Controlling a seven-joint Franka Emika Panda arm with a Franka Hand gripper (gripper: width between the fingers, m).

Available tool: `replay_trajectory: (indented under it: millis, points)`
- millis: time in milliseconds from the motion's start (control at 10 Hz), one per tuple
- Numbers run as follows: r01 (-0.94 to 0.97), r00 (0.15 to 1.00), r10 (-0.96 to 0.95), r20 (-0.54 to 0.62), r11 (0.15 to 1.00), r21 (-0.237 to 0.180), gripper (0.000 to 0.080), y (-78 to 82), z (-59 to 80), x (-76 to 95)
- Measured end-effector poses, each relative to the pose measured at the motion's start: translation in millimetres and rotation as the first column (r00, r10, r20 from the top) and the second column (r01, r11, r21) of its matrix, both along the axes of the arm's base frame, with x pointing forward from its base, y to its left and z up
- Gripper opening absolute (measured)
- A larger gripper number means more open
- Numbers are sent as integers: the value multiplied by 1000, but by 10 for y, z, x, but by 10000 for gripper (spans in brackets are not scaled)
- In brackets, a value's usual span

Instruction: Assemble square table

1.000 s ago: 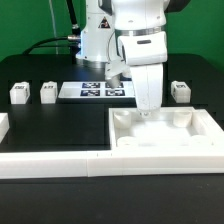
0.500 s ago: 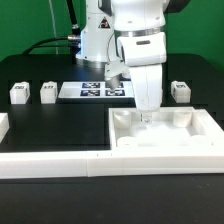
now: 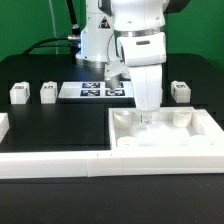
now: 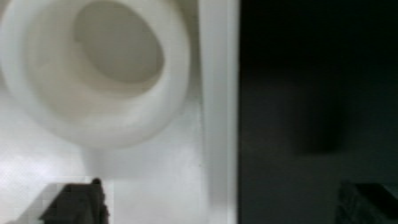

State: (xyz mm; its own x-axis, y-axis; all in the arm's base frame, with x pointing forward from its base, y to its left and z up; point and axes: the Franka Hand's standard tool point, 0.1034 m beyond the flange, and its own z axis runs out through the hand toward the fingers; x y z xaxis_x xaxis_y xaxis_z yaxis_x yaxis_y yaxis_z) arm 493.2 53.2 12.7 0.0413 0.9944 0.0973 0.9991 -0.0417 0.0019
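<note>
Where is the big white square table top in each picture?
Exterior view: the square table top lies low on the exterior view's right, right under the gripper.
Wrist view: seen very close, the top fills the pale half of the picture, with one round socket in it.
Shared landmark: the top's straight edge where white meets the black table.

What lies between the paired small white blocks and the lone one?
The thin white marker board; the robot's white hand hides part of that stretch, exterior view.
</note>
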Motion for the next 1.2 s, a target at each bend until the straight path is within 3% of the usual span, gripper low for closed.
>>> replay_trajectory:
  millis: [200,500,700,900,1200]
  points:
    - [1,1000,-1,0,1000,0,649,1,1,1]
    - [152,988,-152,12,988,-9,649,210,274,-102]
    - [377,926,-377,-2,926,-3,649,527,427,-188]
    - [526,850,-526,-19,850,0,649,825,493,-230]
    - [689,724,-688,-42,725,4,649,888,476,-235]
